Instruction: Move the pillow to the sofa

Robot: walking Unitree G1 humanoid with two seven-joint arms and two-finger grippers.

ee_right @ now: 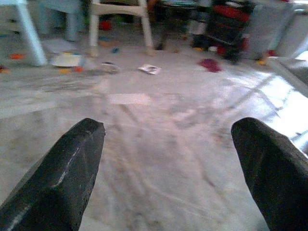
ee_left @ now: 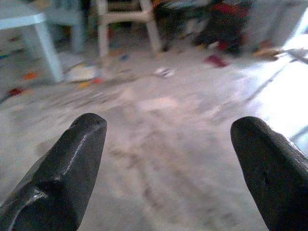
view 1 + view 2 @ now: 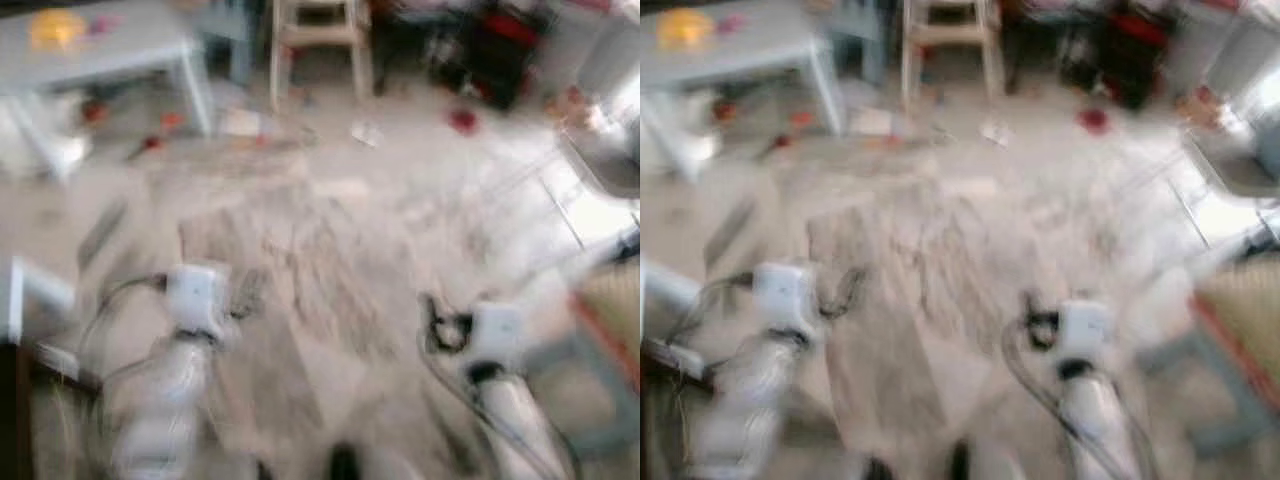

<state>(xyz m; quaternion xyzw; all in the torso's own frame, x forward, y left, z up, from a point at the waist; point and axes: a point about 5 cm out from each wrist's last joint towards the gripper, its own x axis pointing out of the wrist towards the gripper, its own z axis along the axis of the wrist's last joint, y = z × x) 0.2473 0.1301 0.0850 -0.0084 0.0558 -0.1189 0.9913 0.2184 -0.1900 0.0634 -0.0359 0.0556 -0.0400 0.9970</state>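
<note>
Both eye views are blurred. My left arm (image 3: 195, 300) and right arm (image 3: 495, 335) are held out low over a worn pale floor. The left gripper (image 2: 168, 130) is open, its two black fingers (image 2: 72, 163) wide apart with only floor between them. The right gripper (image 1: 168, 130) is also open and holds nothing. A beige shape with a red edge (image 3: 615, 310) lies at the right border, too blurred to tell what it is. A grey padded edge (image 3: 610, 165) shows at the far right.
A pale table (image 3: 110, 50) with a yellow thing on it stands far left. A wooden stool (image 3: 318, 45) is at the back middle, dark and red clutter (image 3: 500, 45) to its right. Small toys and paper (image 3: 365, 132) litter the floor. Sunlight glares at the right (image 3: 590, 215).
</note>
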